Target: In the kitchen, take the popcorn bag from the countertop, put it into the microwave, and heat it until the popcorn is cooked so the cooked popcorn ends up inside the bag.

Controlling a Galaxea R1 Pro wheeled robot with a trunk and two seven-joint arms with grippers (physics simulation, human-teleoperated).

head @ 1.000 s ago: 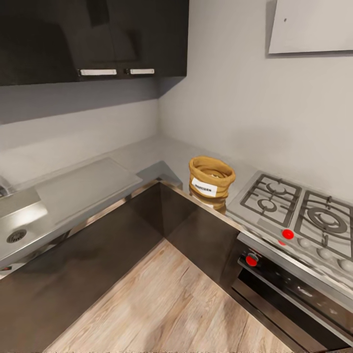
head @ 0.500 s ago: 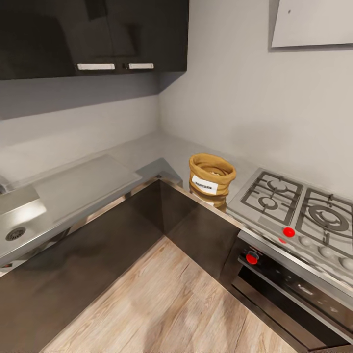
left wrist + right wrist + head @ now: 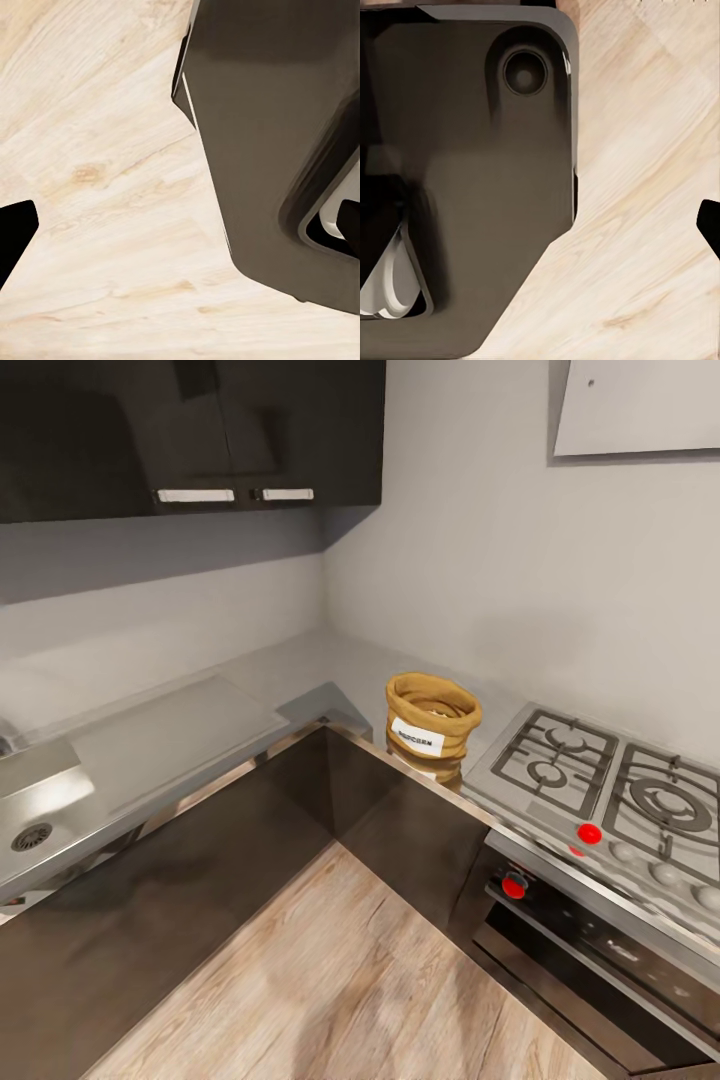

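Head view: popcorn bag (image 3: pixel 432 727) upright on countertop (image 3: pixel 300 675) at inner corner, just beside hob (image 3: pixel 600 780); open wood floor (image 3: pixel 340 980) before cabinets.
Left wrist view: left gripper (image 3: pixel 180 225) above floor, fingertips spread wide, released.
Right wrist view: right gripper over robot base (image 3: pixel 472 187); both fingertips (image 3: pixel 709 225) visible, spread wide.

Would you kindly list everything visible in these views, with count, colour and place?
popcorn bag: one, tan-yellow with white label, upright on the countertop beside the hob.
countertop: one, grey steel, L-shaped along both walls.
gas hob: one, steel with dark grates, right end of the countertop.
red knobs: two, on the hob's and oven's front.
oven: one, dark, under the hob.
sink drain: one, steel, far left.
wall cabinets: dark glossy, upper left.
floor: light wood.
robot base: dark, over the floor in the wrist views.
left gripper fingertip: black, at the left wrist view's edge.
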